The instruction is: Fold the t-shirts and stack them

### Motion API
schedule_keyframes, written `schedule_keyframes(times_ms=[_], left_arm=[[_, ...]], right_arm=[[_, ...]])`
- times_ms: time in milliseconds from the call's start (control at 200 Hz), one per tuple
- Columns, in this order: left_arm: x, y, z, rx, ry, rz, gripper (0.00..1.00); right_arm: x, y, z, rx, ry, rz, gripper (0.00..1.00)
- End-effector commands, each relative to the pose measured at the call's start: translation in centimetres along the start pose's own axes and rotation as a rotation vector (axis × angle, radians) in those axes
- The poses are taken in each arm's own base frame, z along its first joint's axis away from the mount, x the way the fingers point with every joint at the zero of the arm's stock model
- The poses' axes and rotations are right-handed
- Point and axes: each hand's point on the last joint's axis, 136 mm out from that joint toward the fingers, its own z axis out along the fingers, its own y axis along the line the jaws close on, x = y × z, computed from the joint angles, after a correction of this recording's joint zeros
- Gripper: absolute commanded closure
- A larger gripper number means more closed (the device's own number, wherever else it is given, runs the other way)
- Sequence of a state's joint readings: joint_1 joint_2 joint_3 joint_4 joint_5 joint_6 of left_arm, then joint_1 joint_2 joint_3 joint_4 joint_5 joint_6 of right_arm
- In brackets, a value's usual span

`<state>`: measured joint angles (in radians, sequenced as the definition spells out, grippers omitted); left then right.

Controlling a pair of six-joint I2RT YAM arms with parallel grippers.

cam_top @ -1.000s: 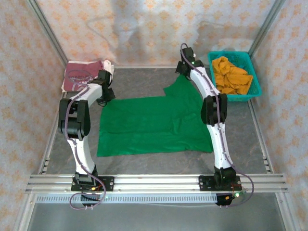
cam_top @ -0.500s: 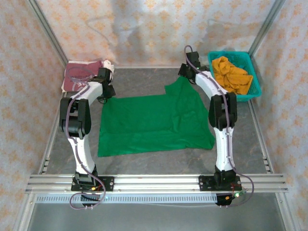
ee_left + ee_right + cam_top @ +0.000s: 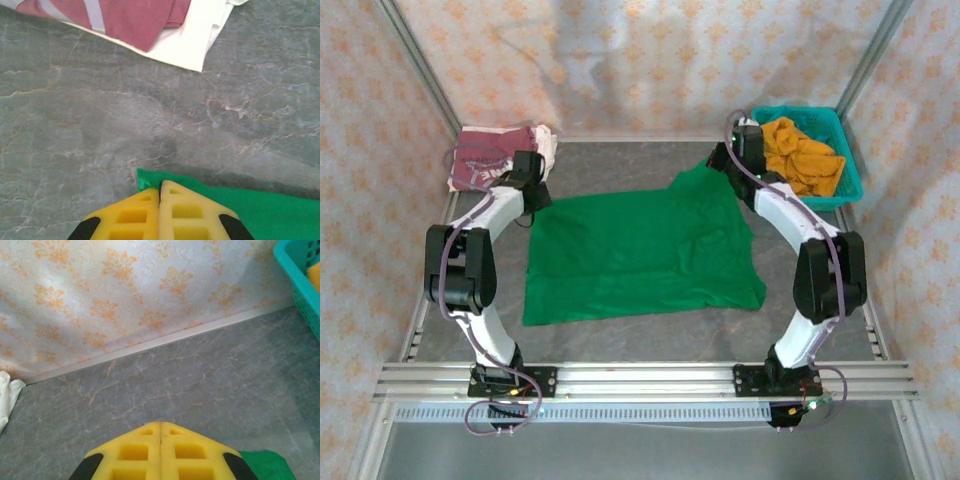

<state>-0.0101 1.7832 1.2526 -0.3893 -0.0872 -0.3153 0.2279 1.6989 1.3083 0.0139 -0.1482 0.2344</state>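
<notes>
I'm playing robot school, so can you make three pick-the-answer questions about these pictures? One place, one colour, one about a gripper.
1. Where does the maroon t-shirt lie? A) far left corner of the table B) middle C) near right corner
2. What colour is the cloth in the teal basket? A) blue B) orange C) white
3. How are the left gripper's fingers? A) wide open B) shut on a corner of the green t-shirt C) bent backwards
Answers: 1A, it lies by the far wall. 2B, an orange heap fills it. 3B, yellow fingers press together at the green corner.
</notes>
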Motion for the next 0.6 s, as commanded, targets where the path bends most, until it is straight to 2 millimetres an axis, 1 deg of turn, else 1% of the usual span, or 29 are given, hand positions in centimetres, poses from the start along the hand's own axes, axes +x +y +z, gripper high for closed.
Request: schedule_keyframes(times_ms=[0, 170, 250, 360, 410, 475, 591], left_arm=[[-0.9, 2.1, -0.9, -0.071, -0.079, 0.000, 1.00], [0.0, 3.1, -2.1, -0.072, -0.121, -0.017, 1.00], [0.8, 3.5, -2.1, -0.082, -0.110, -0.015, 1.00], [2.0, 3.8, -1.8, -0.086, -0.091, -0.017, 1.00], [2.2, 3.9, -1.9, -0.090, -0.088, -0.012, 1.00], [2.1, 3.9, -2.1, -0.087, -0.089, -0.015, 1.00], [1.7, 3.1, -3.1, -0.056, -0.077, -0.013, 1.00]], right_arm=[[-1.4, 0.4, -2.7, -0.050, -0.089, 0.011, 1.00], [-0.2, -0.3, -5.3, -0.055, -0.108, 0.017, 1.00], [0.2, -0.7, -6.4, -0.053, -0.111, 0.017, 1.00], [1.0, -1.2, -7.2, -0.048, -0.113, 0.021, 1.00], [1.2, -1.5, -7.4, -0.036, -0.111, 0.024, 1.00], [1.0, -1.5, -7.9, -0.037, -0.123, 0.025, 1.00], [0.3, -1.0, -8.6, -0.053, -0.142, 0.025, 1.00]])
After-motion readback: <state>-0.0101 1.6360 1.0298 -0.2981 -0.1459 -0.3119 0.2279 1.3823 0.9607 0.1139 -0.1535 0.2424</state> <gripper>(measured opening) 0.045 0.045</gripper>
